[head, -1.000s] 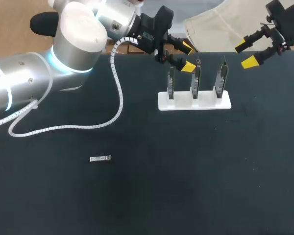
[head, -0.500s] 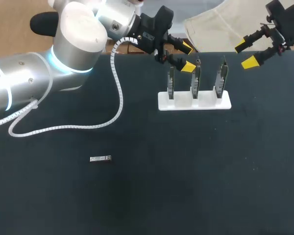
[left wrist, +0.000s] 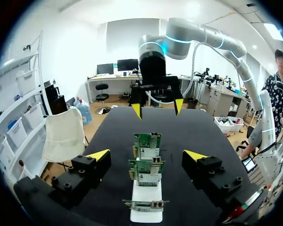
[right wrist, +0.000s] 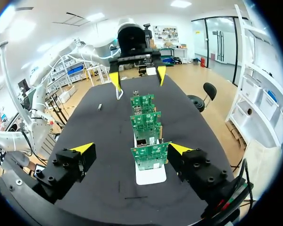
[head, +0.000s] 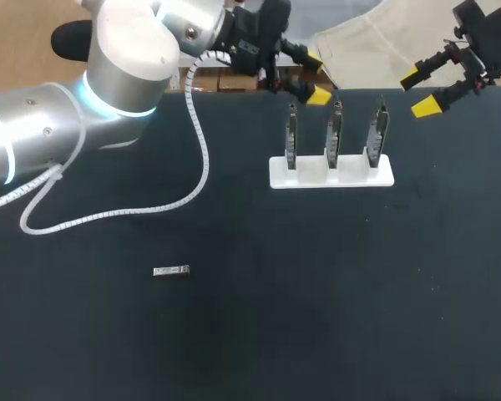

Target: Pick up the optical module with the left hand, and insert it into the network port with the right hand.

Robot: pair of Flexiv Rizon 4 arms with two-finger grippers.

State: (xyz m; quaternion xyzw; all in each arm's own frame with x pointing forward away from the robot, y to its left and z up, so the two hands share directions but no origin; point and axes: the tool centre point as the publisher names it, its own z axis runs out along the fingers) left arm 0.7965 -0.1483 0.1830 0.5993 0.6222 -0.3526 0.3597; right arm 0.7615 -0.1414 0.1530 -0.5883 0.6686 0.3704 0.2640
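One optical module (head: 171, 271) is lying flat on the black tabletop (head: 317, 317), untouched.
It is sitting well apart from three upright network cards (head: 335, 134) in a white stand (head: 331, 173). The left tool (head: 315, 78) and right tool (head: 417, 93) are hovering off either end of the row, fingers spread wide, holding nothing.

We find the table (head: 317, 292) topped with a dark, matt surface, smooth and faintly speckled. The optical module (head: 171, 271), near left, looks like bare silver metal with a dull sheen. The holder (head: 351, 175), far middle, appears to be smooth white plastic; the network cards (left wrist: 147, 146) standing in it are green circuit board with metal ports. Our left arm (head: 125, 58) has a satin silver shell, and its cable (head: 206, 167) runs in white ribbed plastic wrap. The left gripper (head: 315, 78) and right gripper (head: 417, 92) have matt black bodies and yellow tips
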